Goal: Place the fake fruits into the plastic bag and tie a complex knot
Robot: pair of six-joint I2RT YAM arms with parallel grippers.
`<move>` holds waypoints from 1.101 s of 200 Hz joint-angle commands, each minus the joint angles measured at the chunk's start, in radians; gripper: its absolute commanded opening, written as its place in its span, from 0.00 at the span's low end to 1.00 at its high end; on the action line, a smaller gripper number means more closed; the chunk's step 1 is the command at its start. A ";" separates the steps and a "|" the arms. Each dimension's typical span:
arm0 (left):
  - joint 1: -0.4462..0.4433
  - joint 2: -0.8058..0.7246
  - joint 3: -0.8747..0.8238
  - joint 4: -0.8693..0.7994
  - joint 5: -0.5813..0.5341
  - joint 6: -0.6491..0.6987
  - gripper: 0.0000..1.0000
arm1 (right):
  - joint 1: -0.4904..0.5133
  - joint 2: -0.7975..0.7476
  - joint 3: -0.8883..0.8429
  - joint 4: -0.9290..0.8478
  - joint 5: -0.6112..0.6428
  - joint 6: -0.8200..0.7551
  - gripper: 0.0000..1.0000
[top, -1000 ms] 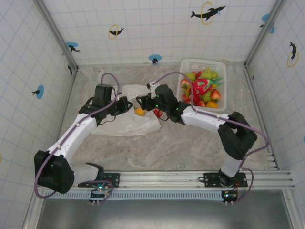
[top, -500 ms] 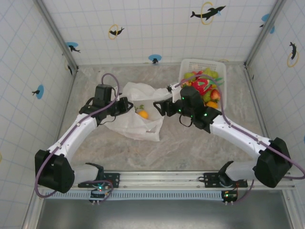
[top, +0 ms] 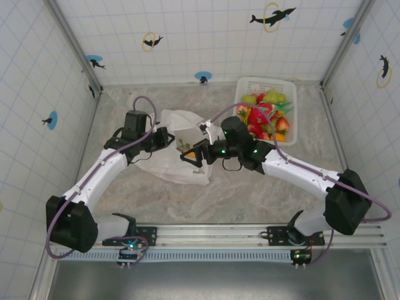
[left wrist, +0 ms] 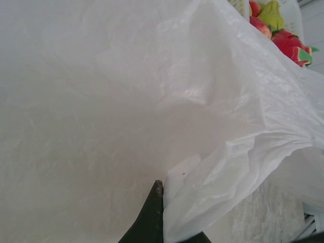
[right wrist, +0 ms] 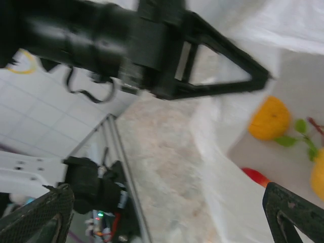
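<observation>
The right gripper [top: 189, 154] has spread wide, empty, over the plastic bag [top: 172, 172] (an orange [right wrist: 269, 118] lies inside). The left gripper [top: 167, 138] pinches the bag's rim, so loading can go on.

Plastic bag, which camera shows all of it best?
The top external view: it takes in nearly the whole plastic bag. The left wrist view gives a crinkly white close-up of it; the right wrist view peeks inside, at an orange fruit.
</observation>
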 commanded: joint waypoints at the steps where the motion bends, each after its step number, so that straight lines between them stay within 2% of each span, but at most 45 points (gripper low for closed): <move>1: 0.009 0.008 0.022 0.025 0.029 0.003 0.00 | 0.021 0.020 0.032 0.140 -0.117 0.131 0.99; 58: 0.009 0.004 0.018 0.030 0.024 0.001 0.00 | 0.074 0.152 0.032 0.249 -0.206 0.264 0.99; 95: 0.008 0.014 0.027 0.028 0.023 0.002 0.00 | 0.096 0.084 0.108 0.226 -0.230 0.253 1.00; 108: 0.008 0.016 0.033 0.024 0.021 0.006 0.00 | 0.083 0.031 0.136 0.161 -0.214 0.217 1.00; 127: 0.009 0.018 0.041 0.012 0.015 0.012 0.00 | 0.042 -0.071 0.181 -0.073 -0.123 0.097 0.99; 143: 0.008 0.019 0.041 0.005 0.012 0.016 0.00 | -0.003 -0.175 0.205 -0.313 -0.010 -0.010 0.91; 158: 0.008 0.021 0.039 0.001 0.010 0.018 0.00 | -0.059 -0.284 0.175 -0.451 0.083 -0.049 0.85; 170: 0.009 0.023 0.041 0.001 0.008 0.019 0.00 | -0.116 -0.371 0.118 -0.526 0.136 -0.070 0.85; 187: 0.008 0.027 0.044 0.001 0.008 0.019 0.00 | -0.211 -0.461 0.011 -0.604 0.196 -0.086 0.84; 202: 0.009 0.028 0.048 0.000 0.009 0.019 0.00 | -0.283 -0.493 -0.106 -0.615 0.202 -0.084 0.80; 220: 0.008 0.028 0.050 -0.003 0.009 0.018 0.00 | -0.300 -0.489 -0.274 -0.467 0.193 -0.016 0.75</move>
